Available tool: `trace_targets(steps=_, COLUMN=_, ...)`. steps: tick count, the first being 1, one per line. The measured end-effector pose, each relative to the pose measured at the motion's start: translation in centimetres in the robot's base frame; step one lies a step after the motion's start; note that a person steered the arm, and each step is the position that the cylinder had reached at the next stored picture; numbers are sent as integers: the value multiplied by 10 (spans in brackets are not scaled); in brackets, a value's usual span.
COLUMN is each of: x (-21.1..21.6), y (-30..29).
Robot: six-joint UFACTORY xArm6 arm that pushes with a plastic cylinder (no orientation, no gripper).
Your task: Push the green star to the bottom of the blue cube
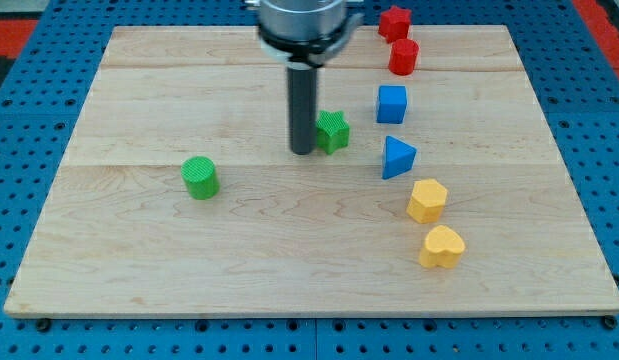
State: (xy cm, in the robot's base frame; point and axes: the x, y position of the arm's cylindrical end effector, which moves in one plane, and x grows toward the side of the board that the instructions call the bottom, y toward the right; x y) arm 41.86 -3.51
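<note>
The green star [334, 131] lies near the board's middle, a little to the view's right. The blue cube [392, 103] sits to its upper right. My tip [303, 150] rests on the board touching or almost touching the star's left side. A blue triangular block [397, 157] lies just below the blue cube, to the right of the star.
A green cylinder [200, 177] sits at the left. A red star [394, 21] and a red cylinder [403, 56] are at the top right. A yellow hexagon [427, 200] and a yellow heart [441, 246] lie at the lower right. The wooden board [139, 260] rests on a blue pegboard.
</note>
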Motion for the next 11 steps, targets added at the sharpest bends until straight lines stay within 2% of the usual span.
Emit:
trace_targets(steps=1, x=-1, y=-22)
trace_targets(steps=2, x=-24, y=3)
trace_targets(steps=3, x=-23, y=41)
trace_targets(steps=5, x=-20, y=47)
trace_targets(steps=7, x=4, y=52)
trace_targets(steps=9, x=-2, y=90)
trace_targets(steps=11, x=-3, y=91)
